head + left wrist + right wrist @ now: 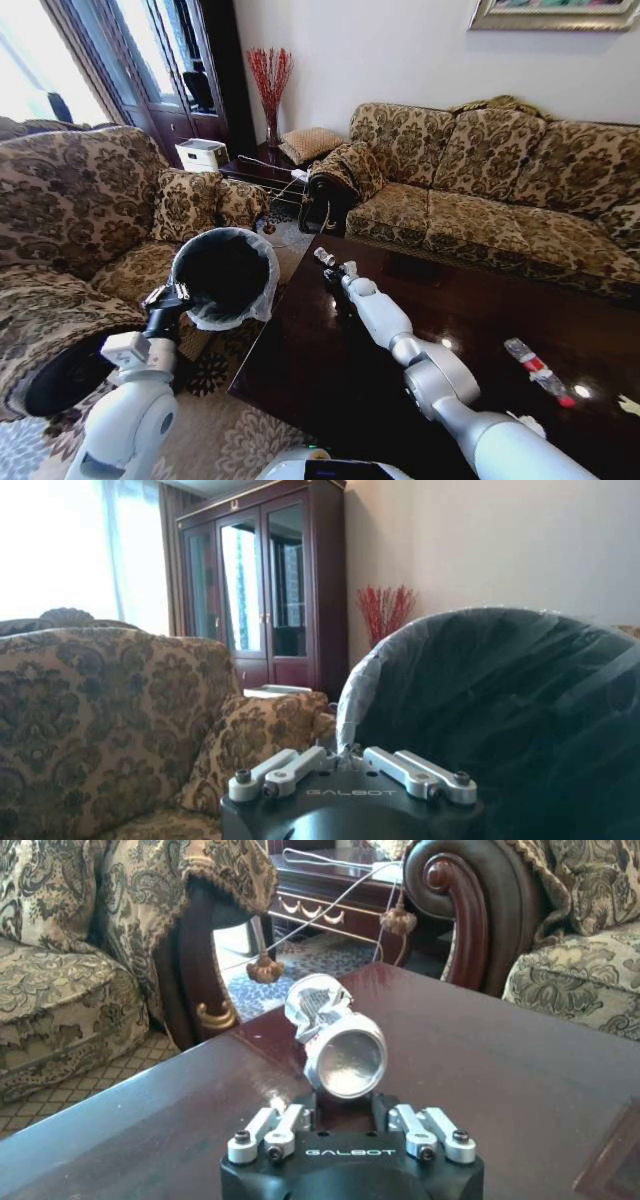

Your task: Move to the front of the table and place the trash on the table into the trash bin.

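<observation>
My right pincer [345,1121] is closing on a light, crushable silvery foil cup [345,1054] at the glossy dark wooden counter's [400,330] far-left corner; left pincer [180,296] pinches the bag-lined round black bin's [225,275] flimsy rim.

left tool [349,759] pinching bag rim | trash bin [500,720] tilted | armchair [110,720] beside

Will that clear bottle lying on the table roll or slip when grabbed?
Probably: the bottle lies on its side on the glossy table, so a nudge may roll or skid it. It looks clear and thin-walled, so likely light and squashy. The right gripper is now closing on a crumpled cup.
</observation>
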You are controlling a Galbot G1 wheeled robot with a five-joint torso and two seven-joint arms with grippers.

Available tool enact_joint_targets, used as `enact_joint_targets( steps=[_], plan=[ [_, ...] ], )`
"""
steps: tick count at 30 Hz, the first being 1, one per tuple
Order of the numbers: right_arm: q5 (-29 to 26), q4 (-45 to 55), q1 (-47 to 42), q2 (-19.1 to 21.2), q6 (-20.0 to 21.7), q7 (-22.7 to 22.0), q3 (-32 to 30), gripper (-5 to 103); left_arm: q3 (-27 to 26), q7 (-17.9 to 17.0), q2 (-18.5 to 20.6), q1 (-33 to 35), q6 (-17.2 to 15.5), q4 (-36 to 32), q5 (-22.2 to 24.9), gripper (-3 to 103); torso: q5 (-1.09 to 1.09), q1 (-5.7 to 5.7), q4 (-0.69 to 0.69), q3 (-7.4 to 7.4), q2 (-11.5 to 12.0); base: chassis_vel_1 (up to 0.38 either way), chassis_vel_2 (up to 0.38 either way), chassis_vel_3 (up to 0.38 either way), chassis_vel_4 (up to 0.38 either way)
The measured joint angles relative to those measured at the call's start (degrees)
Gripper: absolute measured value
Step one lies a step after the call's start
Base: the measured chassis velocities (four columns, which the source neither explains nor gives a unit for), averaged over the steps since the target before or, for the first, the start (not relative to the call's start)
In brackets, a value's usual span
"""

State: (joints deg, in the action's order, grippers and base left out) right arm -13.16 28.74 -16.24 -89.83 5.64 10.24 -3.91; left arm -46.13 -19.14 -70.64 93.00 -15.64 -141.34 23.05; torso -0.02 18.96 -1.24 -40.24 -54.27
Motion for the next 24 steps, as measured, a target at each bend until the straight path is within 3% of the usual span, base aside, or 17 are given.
enact_joint_targets(
  steps=[1, 7, 9, 11, 17, 24],
  plan=[
    [0.0, 0.0, 0.0, 0.0, 0.0, 0.0, 0.0, 35, 0.0, 0.0, 0.0, 0.0, 0.0, 0.0, 0.0, 1, 0.00, 0.00, 0.00, 0.00, 0.0, 0.000, 0.000, 0.000, 0.000],
    [0.5, 2.0, -1.3, 0.4, 0.3, -0.8, 0.3, 8, -0.3, 0.0, -0.3, 0.6, 0.0, -0.7, 0.0, 1, 0.01, 0.01, 0.01, 0.00, 0.0, 0.000, 0.000, 0.000, 0.000],
    [0.5, 2.3, -1.6, 0.5, 0.3, -0.9, 0.4, 8, -0.4, 0.0, -0.3, 0.7, 0.0, -0.8, 0.0, 1, 0.02, 0.01, 0.00, 0.00, 0.0, 0.000, 0.000, 0.000, 0.000],
    [0.4, 4.5, -2.7, 1.3, 0.9, -1.3, 1.2, 1, -0.6, 0.1, -0.3, 0.9, 0.0, -1.1, 0.0, 1, 0.02, 0.01, -0.01, 0.00, 0.0, 0.000, 0.000, 0.000, 0.000],
    [0.1, 8.9, -5.0, 3.0, 1.2, -2.2, 3.2, 0, -0.7, 0.1, -0.5, 1.1, 0.0, -1.5, 0.0, 1, 0.02, 0.01, -0.01, -0.01, 0.0, 0.000, 0.000, 0.000, 0.000],
    [1.4, 12.7, -7.1, 5.0, -2.6, -3.6, 4.8, 0, -0.9, 0.1, -1.1, 1.5, 0.0, -1.7, -0.2, 1, 0.02, 0.02, 0.01, -0.03, 0.0, 0.000, 0.000, 0.000, 0.000]
  ],
)
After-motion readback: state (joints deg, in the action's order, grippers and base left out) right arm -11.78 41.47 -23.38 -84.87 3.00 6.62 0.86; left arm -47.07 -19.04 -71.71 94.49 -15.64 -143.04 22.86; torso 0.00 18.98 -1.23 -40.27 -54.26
